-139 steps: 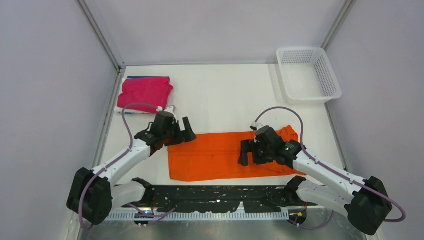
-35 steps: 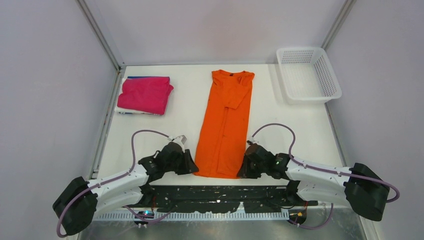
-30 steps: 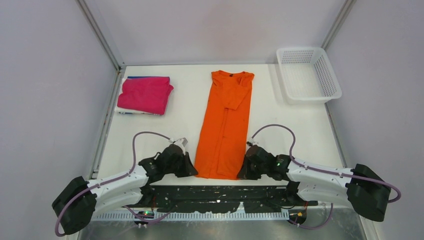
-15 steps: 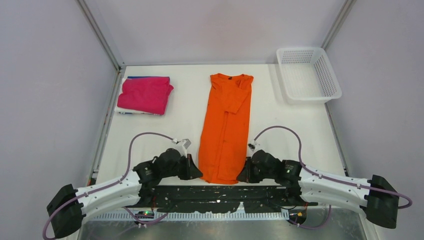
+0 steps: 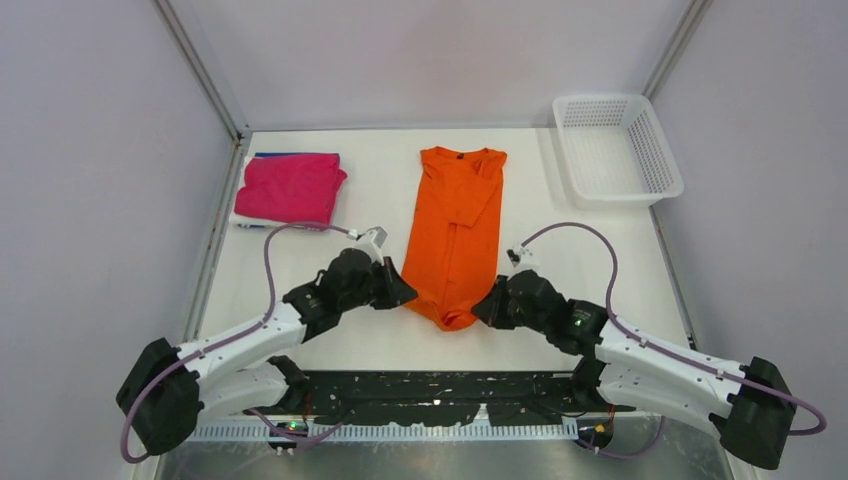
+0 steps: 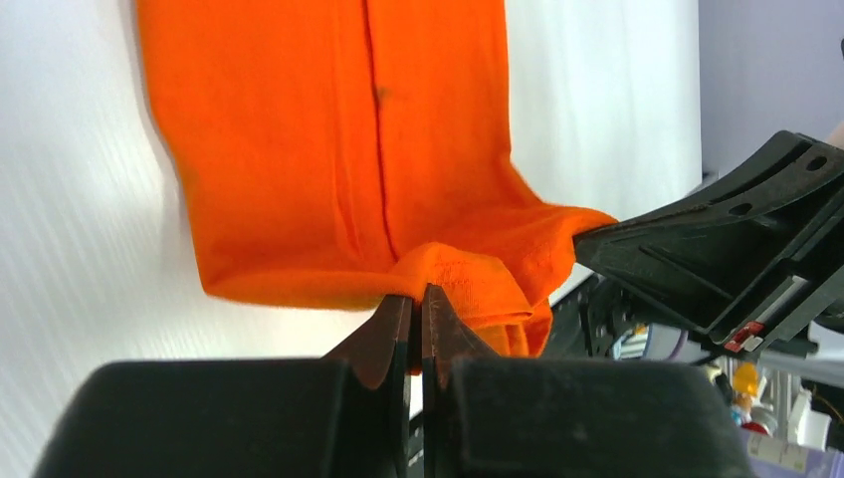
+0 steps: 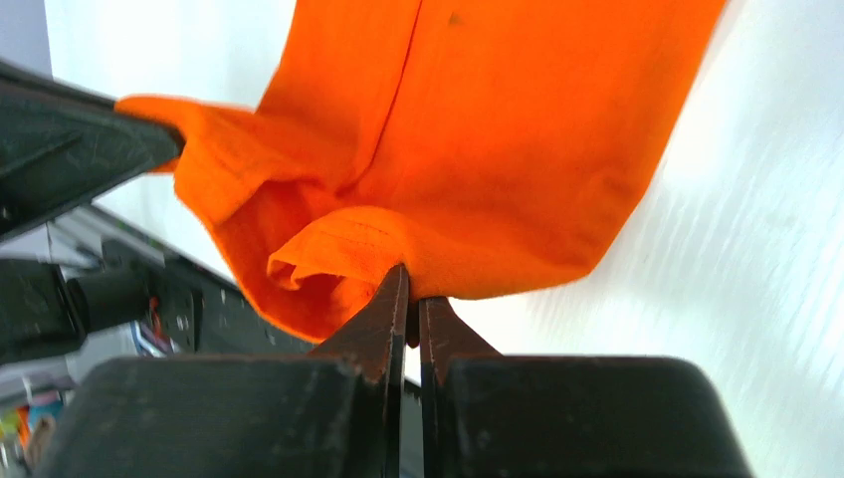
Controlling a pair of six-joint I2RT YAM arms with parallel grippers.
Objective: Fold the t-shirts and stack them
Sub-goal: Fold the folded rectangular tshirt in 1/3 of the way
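Observation:
The orange t-shirt [image 5: 455,225] lies as a long narrow strip down the table's middle, collar at the far end. Its near hem is lifted off the table and sags between my two grippers. My left gripper [image 5: 404,296] is shut on the hem's left corner; in the left wrist view its tips [image 6: 418,299] pinch orange cloth [image 6: 328,149]. My right gripper [image 5: 482,306] is shut on the right corner, tips [image 7: 410,289] biting the orange fabric [image 7: 478,129]. A folded magenta-pink t-shirt [image 5: 290,188] rests at the far left, with a sliver of blue t-shirt [image 5: 272,156] under its far edge.
A white mesh basket [image 5: 616,149] stands at the far right corner. Metal frame posts [image 5: 200,70] rise at the back corners. The black rail [image 5: 430,395] of the arm bases runs along the near edge.
Both grippers have risen and moved away from the near edge, carrying the orange hem up and toward the collar, so the strip looks shorter. The pink stack and basket have not moved.

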